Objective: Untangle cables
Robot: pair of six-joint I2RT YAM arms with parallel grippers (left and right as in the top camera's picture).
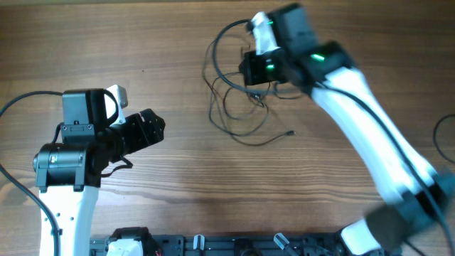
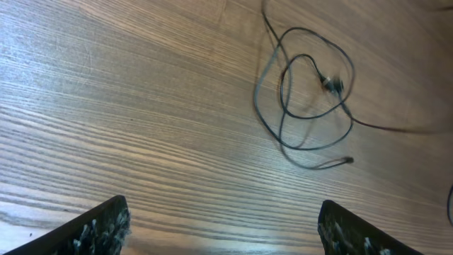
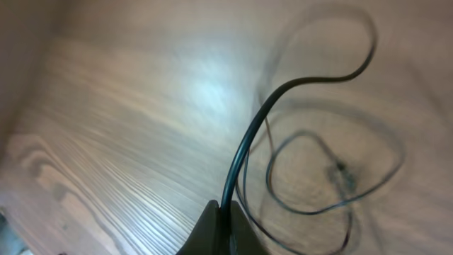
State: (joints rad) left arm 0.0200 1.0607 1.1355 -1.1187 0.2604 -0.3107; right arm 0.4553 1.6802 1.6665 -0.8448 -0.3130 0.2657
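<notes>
**Right arm had the strand; left arm waited well apart**

From overhead, we saw the thin black cables (image 1: 231,92) lying in loose overlapping loops on the brown wood-grain table (image 1: 178,178), towards its far middle. One small plug end trailed out on the near side. The right gripper (image 1: 250,71) was raised well above the tangle. The left gripper (image 1: 146,131) was well apart from it, pointing across the table towards the loops.

In the left wrist view, the two dark fingers (image 2: 106,227) stood wide apart with nothing between them. The cables (image 2: 304,99) lay ahead and to the right of them, the loops stretching roughly away from the camera.

In the right wrist view, the fingers (image 3: 216,230) were pinched together on a single strand (image 3: 244,149), which rose from them in a sharp curve. The rest of the loops showed blurred on the wood beyond.

We judged that any pull depended on the right arm, since it was the nearer one and had the grip. The left arm would have to cross to the tangle before it could pin anything.
</notes>
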